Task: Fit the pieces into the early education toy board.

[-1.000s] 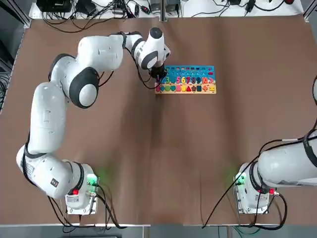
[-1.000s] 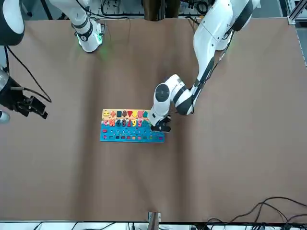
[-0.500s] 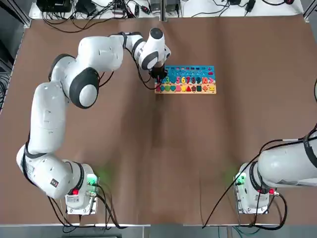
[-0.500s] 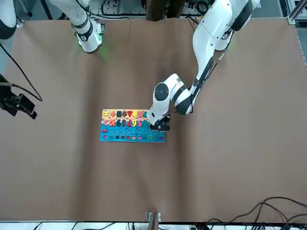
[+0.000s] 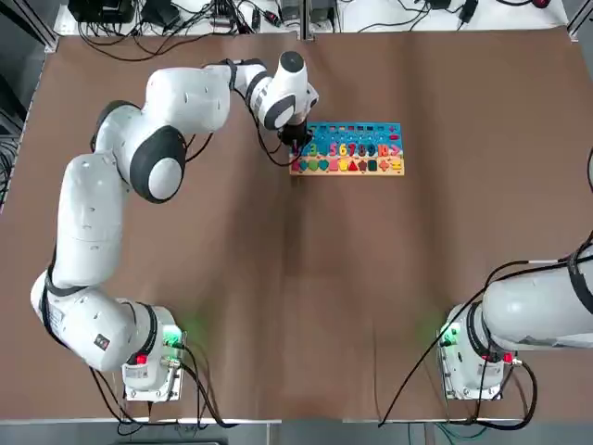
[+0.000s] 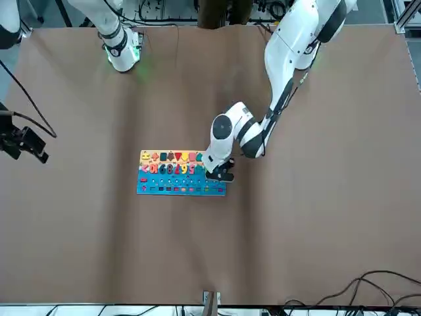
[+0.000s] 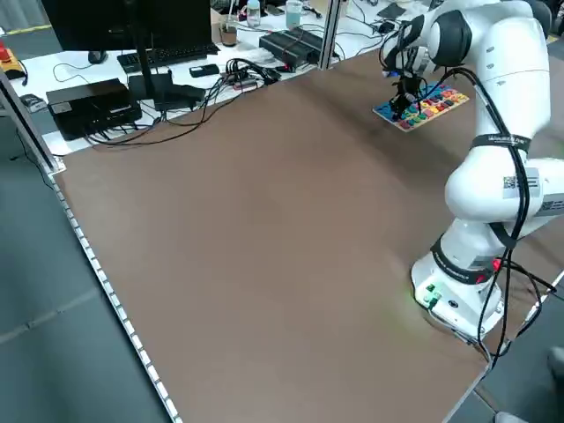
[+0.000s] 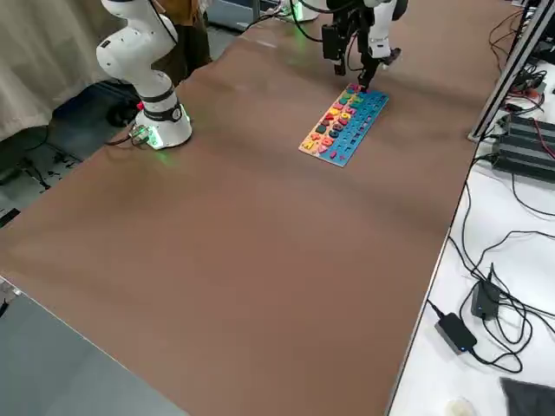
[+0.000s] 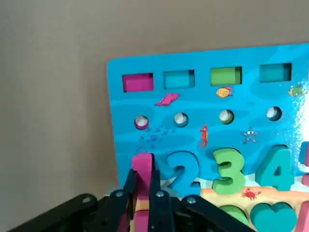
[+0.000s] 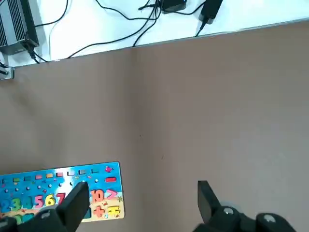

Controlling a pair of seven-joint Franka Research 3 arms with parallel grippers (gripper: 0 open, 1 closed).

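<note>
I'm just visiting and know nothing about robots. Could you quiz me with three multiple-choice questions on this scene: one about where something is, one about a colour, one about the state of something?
1. Where on the toy board is the left gripper working?
A. at the end with the 10
B. at the end beside the blue 2
C. off the board, on the bare table

2. What colour is the piece between the left gripper's fingers?
A. pink
B. yellow
C. black

3. How does the right gripper stand?
A. shut on a numeral
B. pressed flat on the board
C. open and empty, away from the board

Answers:
1. B: the left wrist view shows the fingers just beside the blue 2, at the board's low-number end.
2. A: a pink piece sits clamped there.
3. C: the right wrist view shows its fingers spread wide over the bare table, nothing between them.
</note>
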